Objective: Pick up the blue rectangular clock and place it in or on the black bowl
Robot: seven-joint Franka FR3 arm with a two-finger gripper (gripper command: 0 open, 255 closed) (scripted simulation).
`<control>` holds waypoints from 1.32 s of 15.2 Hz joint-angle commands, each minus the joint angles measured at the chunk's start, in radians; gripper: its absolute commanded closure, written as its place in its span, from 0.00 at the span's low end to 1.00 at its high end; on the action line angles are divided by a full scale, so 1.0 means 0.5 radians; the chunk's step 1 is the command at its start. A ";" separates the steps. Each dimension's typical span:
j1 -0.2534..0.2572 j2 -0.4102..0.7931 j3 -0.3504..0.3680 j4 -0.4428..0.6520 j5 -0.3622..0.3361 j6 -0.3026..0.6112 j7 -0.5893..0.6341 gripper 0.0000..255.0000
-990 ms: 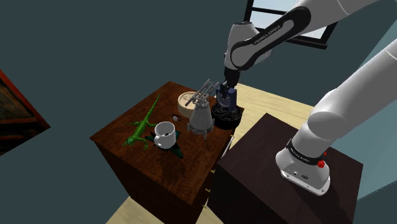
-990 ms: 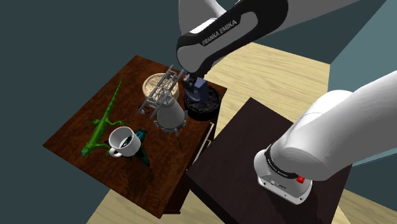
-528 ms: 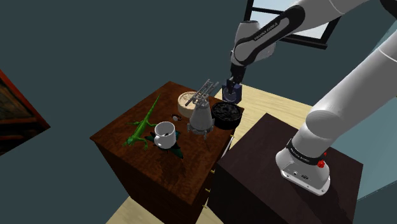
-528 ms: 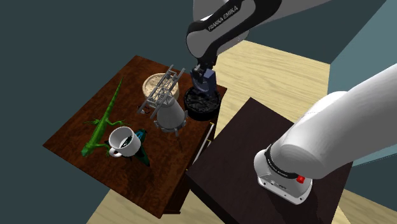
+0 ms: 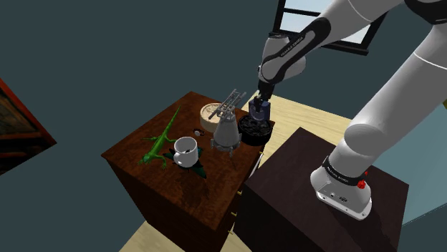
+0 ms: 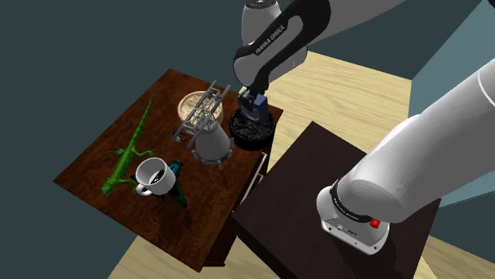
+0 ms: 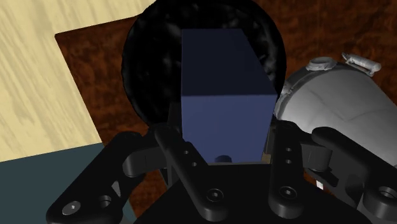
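Observation:
The blue rectangular clock [image 5: 259,110] [image 6: 254,108] [image 7: 222,95] hangs upright just above the black bowl [image 5: 255,132] [image 6: 249,133] [image 7: 145,57]. My gripper [image 5: 259,104] [image 6: 253,103] [image 7: 226,156] is shut on it, one black finger pressed against each side of the clock's near end. The bowl stands at the corner of the dark wooden table [image 5: 218,168] [image 6: 210,198] nearest the stand. Its rim shows around the clock in the wrist view, and the clock hides most of its inside.
A grey flask-shaped piece [image 5: 227,133] [image 6: 211,144] [image 7: 337,102] with a lattice tower stands right beside the bowl. Past it lie a round tan disc [image 5: 210,112], a white mug [image 5: 185,150] and a green lizard figure [image 5: 159,139]. The dark stand [image 5: 315,215] adjoins the table.
The gripper lifted the clock up and away from the bowl, then came back down; the clock now hangs low over the bowl again. The things on the table have not moved.

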 commanded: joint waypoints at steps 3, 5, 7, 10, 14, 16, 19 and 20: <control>-0.001 0.114 -0.003 -0.015 0.009 0.131 -0.011 1.00; 0.000 0.172 -0.003 -0.020 0.014 0.194 -0.014 1.00; 0.000 0.206 -0.002 -0.023 0.017 0.230 -0.017 1.00; 0.000 0.207 -0.002 -0.022 0.017 0.231 -0.017 1.00; 0.000 0.207 -0.002 -0.022 0.017 0.231 -0.017 1.00; 0.000 0.207 -0.002 -0.022 0.017 0.230 -0.017 0.00; 0.000 0.207 -0.002 -0.022 0.017 0.230 -0.017 0.00; 0.000 0.207 -0.002 -0.022 0.017 0.230 -0.017 0.00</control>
